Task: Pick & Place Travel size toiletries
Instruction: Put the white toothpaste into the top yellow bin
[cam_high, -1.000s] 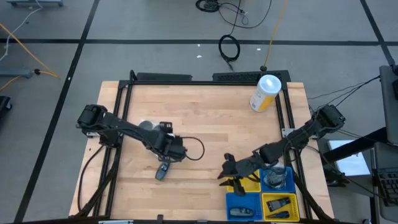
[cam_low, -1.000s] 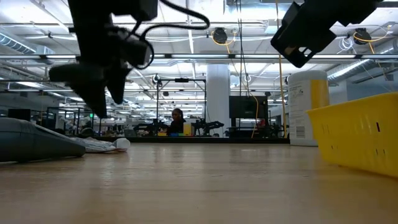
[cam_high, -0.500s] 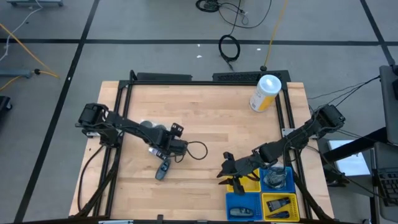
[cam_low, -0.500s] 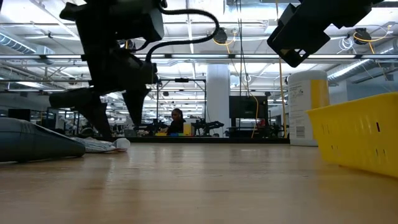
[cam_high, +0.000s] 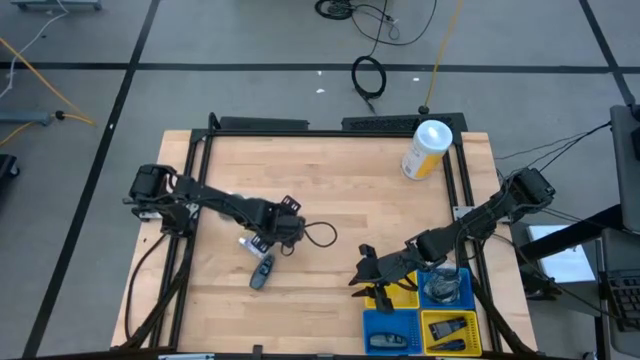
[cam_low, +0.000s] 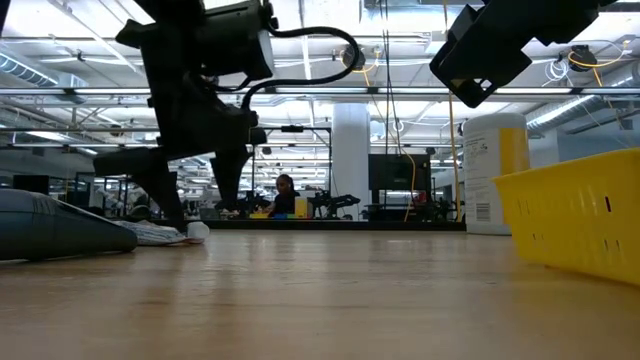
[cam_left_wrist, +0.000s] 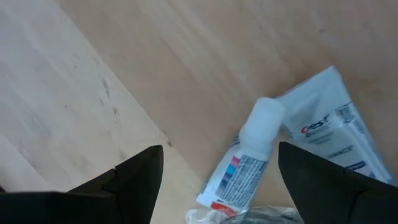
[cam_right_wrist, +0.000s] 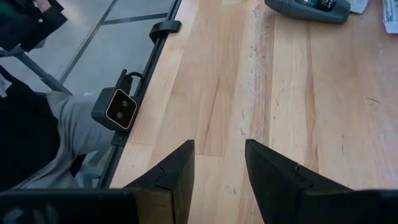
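Two small white tubes (cam_left_wrist: 261, 152) lie on the table, one between the left gripper's (cam_high: 262, 240) wide-open jaws, its long axis slanting across the gap (right gripper (cam_high: 372, 285), partly open, empty, waits farther off).

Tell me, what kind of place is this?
Probably a large robotics lab or workshop hall. Two dark arms work at a wooden table on a grey taped floor; the low view shows rows of strip lights, further workstations and a person far behind.

"Crest" in red on the white tube (cam_left_wrist: 329, 134)
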